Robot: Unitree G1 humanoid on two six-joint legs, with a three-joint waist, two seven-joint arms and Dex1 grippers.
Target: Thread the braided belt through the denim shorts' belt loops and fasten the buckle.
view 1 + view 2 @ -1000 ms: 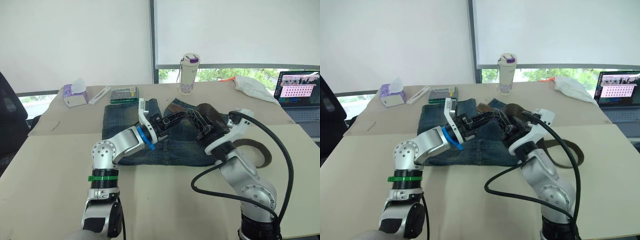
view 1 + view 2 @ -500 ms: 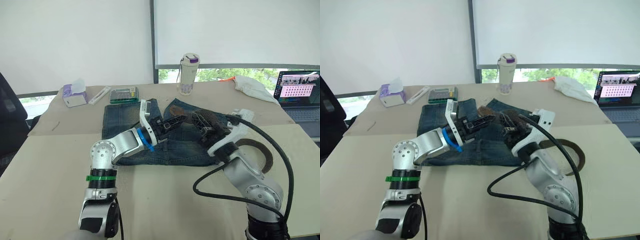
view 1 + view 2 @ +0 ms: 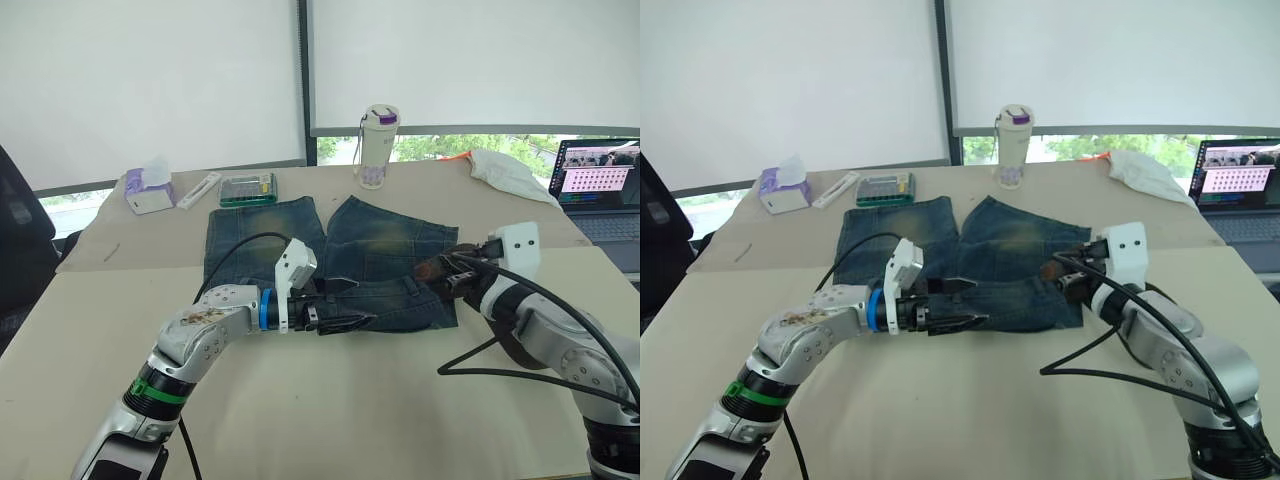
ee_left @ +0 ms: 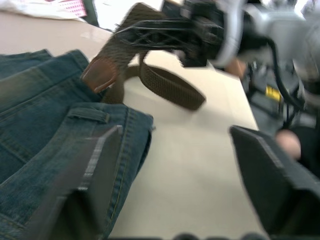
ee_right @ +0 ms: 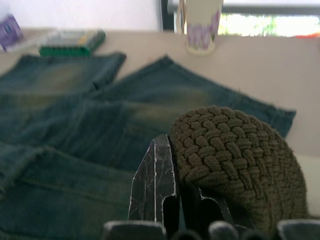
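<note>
The denim shorts (image 3: 330, 255) lie flat on the table, waistband toward me. My left gripper (image 3: 360, 320) hovers over the waistband's middle part, jaws wide open with nothing between them. In the left wrist view a belt loop (image 4: 89, 114) shows just ahead of one finger (image 4: 100, 165). My right gripper (image 3: 440, 272) hovers at the shorts' right edge, shut on the braided belt (image 5: 235, 155). The belt's brown leather tip (image 4: 100, 75) points at the waistband, and the strap (image 4: 167, 87) curves away behind it on the table. The buckle is hidden.
At the table's far side stand a bottle (image 3: 379, 147), a tissue box (image 3: 148, 190), a white remote (image 3: 200, 190) and a green calculator (image 3: 247, 189). A white cloth (image 3: 505, 170) and a laptop (image 3: 600, 190) sit far right. My right arm's black cable (image 3: 480, 372) loops over the table.
Both arms came down off the shorts. The left gripper sank toward the waistband and opened. The right gripper closed on the belt and drew it to the right.
</note>
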